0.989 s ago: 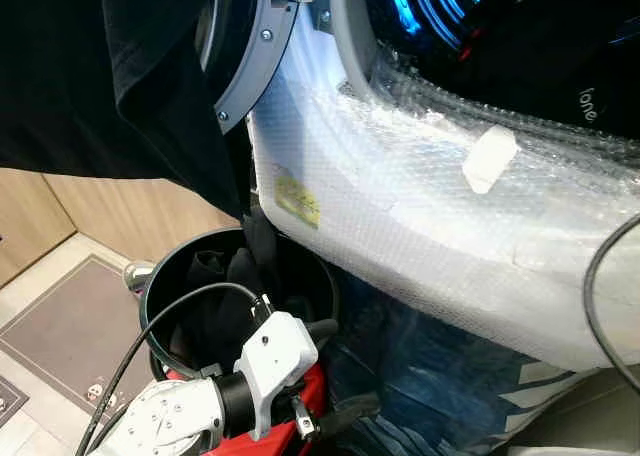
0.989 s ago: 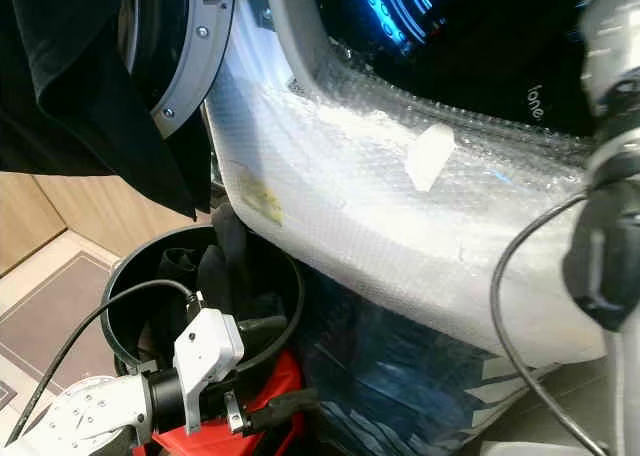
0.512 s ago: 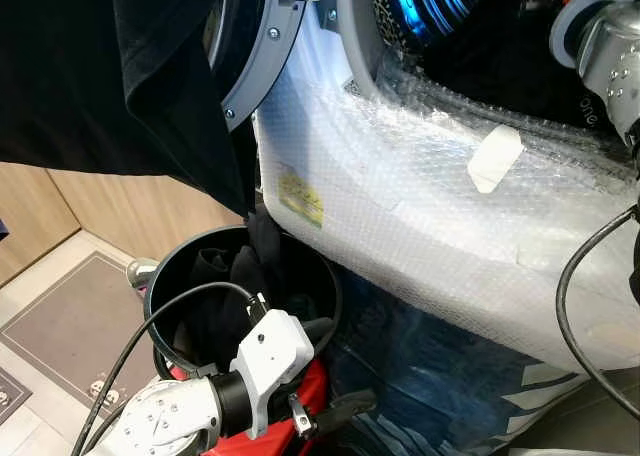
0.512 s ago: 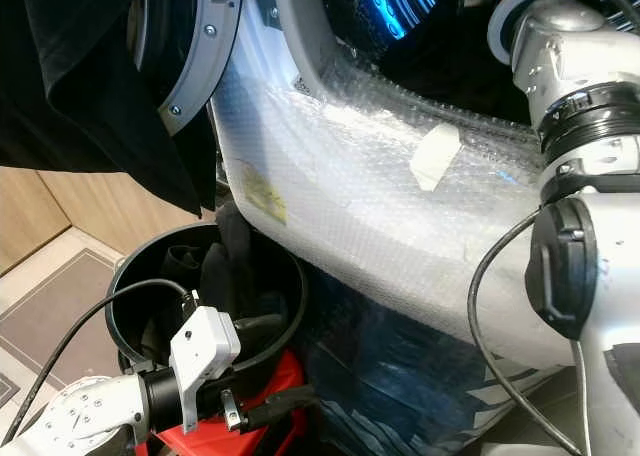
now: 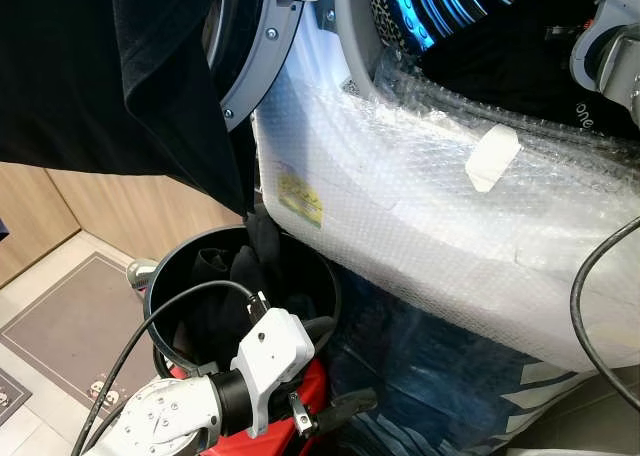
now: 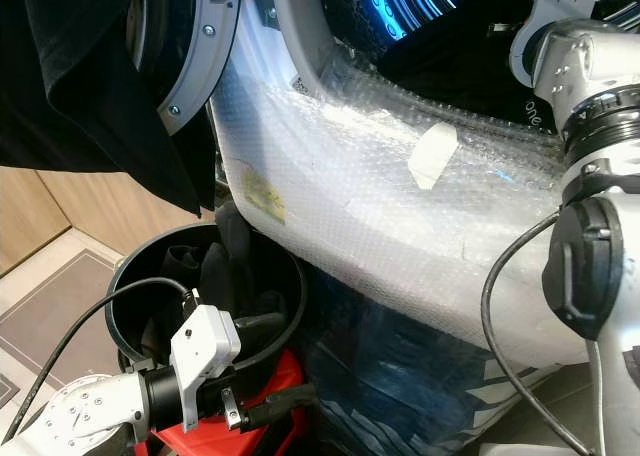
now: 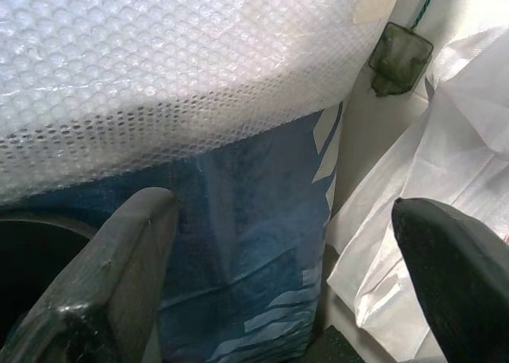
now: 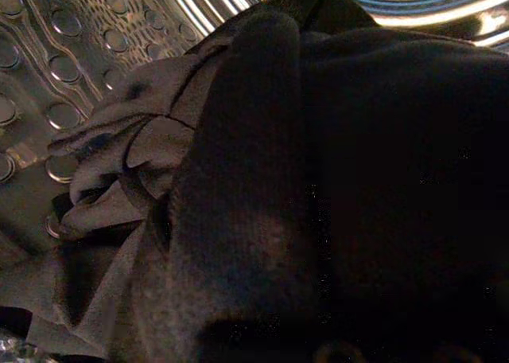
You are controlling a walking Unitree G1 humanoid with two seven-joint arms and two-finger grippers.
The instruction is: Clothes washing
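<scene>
The washing machine, wrapped in bubble wrap, stands with its door swung out. A black garment hangs over that door. Blue light glows inside the drum, where dark clothes lie piled against the steel wall. My right arm reaches into the drum mouth, its far end hidden among that laundry. Below, a black round basket holds more dark clothes. My left gripper hovers at the basket's right rim, open and holding nothing.
A blue printed bag sits under the machine's front. Something red lies beneath my left wrist. White woven sacks lean beside the machine. A grey mat covers the floor left of the basket, below wooden cabinets.
My right arm has moved down in the drum mouth and shifted slightly further right. The left arm and the basket have stayed where they were.
</scene>
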